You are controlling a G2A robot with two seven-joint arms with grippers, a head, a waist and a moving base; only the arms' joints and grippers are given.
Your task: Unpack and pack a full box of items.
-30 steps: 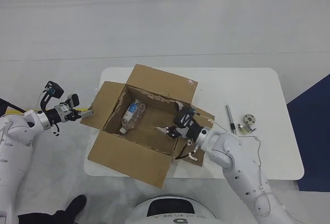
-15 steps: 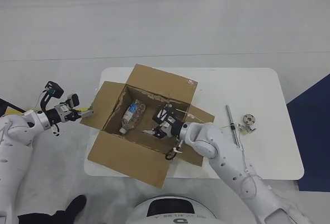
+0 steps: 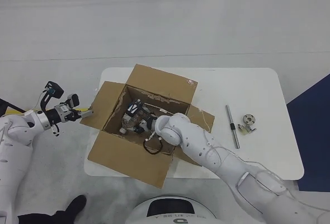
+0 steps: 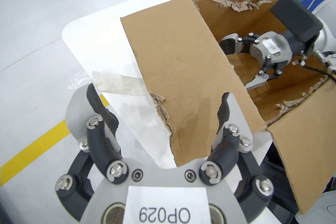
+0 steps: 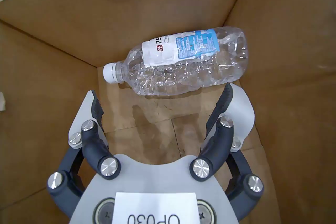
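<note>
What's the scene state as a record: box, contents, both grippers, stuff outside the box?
box: cardboard, open, flaps spread, torn edges, on the table
bottle: clear plastic, capped, on its side on the box floor, against a wall
right gripper: open, inside the box, facing the bottle
left gripper: open, a flap's edge between its fingers
outside box: rod and small metal part on the table, beside each other
</note>
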